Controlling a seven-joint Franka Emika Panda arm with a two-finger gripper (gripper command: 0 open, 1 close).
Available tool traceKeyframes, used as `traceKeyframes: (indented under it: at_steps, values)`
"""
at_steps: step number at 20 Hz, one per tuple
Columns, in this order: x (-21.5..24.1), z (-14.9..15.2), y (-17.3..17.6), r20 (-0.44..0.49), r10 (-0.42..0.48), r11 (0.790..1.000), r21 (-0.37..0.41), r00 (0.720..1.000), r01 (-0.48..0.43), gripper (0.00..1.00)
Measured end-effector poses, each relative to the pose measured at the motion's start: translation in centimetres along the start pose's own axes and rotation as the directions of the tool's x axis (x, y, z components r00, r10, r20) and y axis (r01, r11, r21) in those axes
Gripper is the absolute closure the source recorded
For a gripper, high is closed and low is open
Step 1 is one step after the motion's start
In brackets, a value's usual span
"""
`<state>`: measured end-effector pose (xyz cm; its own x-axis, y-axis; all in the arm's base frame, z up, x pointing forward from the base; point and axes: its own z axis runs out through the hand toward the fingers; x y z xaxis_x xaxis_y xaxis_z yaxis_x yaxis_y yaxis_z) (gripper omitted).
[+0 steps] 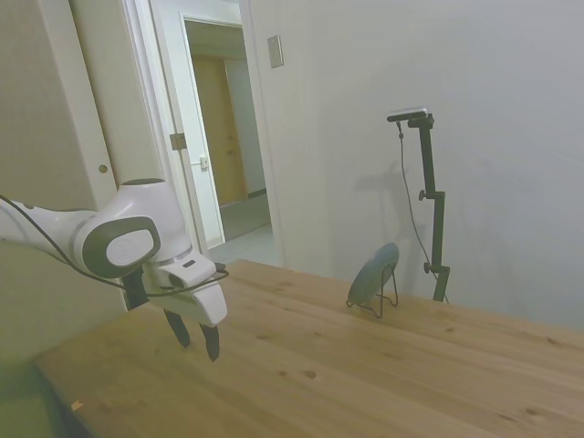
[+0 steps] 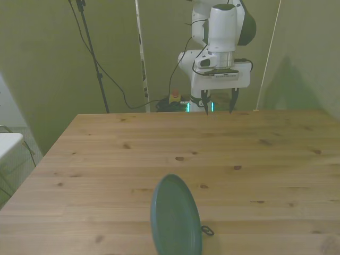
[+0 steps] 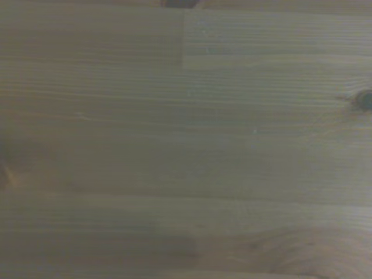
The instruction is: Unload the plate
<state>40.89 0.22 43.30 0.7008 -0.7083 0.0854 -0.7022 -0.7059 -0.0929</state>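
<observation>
The claw (image 2: 218,108) hung above the wooden table (image 2: 265,159) near the edge on the robot's side, with its two dark fingers (image 2: 206,103) pointing down and spread apart, nothing between them. In the side view the claw (image 1: 195,339) was just above the boards without touching them. The plate (image 2: 175,218) was well apart from the claw, across the table toward the opposite edge and slightly toward the front view's left of the claw. It stood nearly upright on its rim, leaning back in a thin black wire stand (image 1: 388,297); in the side view the plate (image 1: 374,272) showed as a tilted grey-green disc, with the stand's loop behind it and its feet on the table. Between the claw and the plate lay only bare boards. The wrist view showed blurred wood grain (image 3: 186,139) with a dark knot (image 3: 365,100), and the plate did not appear in it.
</observation>
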Motion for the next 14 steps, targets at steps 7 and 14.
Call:
traceKeyframes:
  at_steps: [7, 14]
  values:
    - [0.8, -0.5, 0.2, -0.007, 0.045, 0.999, 0.006, 0.999, -0.045, 0.00]
    - [10.3, -4.0, 1.3, -0.049, 0.208, 0.976, 0.070, 0.977, -0.204, 0.00]
